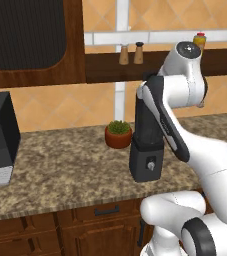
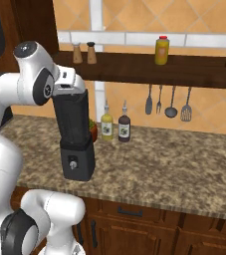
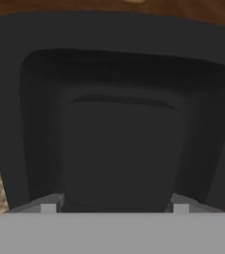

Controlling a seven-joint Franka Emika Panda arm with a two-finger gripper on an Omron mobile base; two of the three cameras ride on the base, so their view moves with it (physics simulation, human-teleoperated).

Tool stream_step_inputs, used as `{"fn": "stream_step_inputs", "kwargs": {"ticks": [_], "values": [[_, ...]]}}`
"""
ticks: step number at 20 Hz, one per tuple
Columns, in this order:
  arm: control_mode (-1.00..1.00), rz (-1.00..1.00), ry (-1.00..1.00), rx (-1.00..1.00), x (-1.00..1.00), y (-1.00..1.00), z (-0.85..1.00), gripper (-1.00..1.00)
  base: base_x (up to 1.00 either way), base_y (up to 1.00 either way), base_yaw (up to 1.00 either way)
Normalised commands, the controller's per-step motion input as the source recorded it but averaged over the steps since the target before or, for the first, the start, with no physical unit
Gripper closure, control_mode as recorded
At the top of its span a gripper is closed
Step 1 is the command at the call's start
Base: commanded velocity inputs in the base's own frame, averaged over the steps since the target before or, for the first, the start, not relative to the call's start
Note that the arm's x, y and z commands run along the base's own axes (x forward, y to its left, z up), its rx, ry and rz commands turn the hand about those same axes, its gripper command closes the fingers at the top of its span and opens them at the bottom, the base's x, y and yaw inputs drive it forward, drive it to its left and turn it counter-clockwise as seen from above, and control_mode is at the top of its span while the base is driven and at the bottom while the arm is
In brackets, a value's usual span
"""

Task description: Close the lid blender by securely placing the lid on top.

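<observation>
Blender [image 1: 146, 150] standing upright near the front edge of the granite counter [image 1: 65, 170], boxy dark base with its round knob [image 1: 150, 163] facing forward, tall black jar [image 2: 72, 117] rising above. Gripper [image 2: 70, 89] poised straight over the jar top, wrist pointing down; whether open or closed cannot be told, fingers hidden against the black. From the hand camera, looking down on the blender [image 3: 119, 124]: a dark rounded-square rim with a smaller squarish black shape inside, possibly the lid, not distinguishable for certain. Just behind the blender, a potted plant [image 1: 118, 134] in a red-brown pot. Beside it, two bottles [image 2: 115, 124]. Further back, on the wall shelf [image 2: 149, 69] above the blender, salt and pepper shakers [image 1: 131, 53].
</observation>
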Motion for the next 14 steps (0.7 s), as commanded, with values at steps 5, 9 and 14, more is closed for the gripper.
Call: {"fn": "stream_step_inputs", "kwargs": {"ticks": [5, 9, 14], "values": [[-1.0, 0.01, 0.05, 0.03, 0.09, 0.0, 0.08, -1.0, 0.0, 0.0, 0.0], [-1.0, 0.04, 0.1, 0.0, 0.09, 0.0, 0.15, -1.0, 0.0, 0.0, 0.0], [-1.0, 0.0, 0.06, 0.0, 0.02, 0.0, 0.28, -1.0, 0.0, 0.0, 0.0]]}}
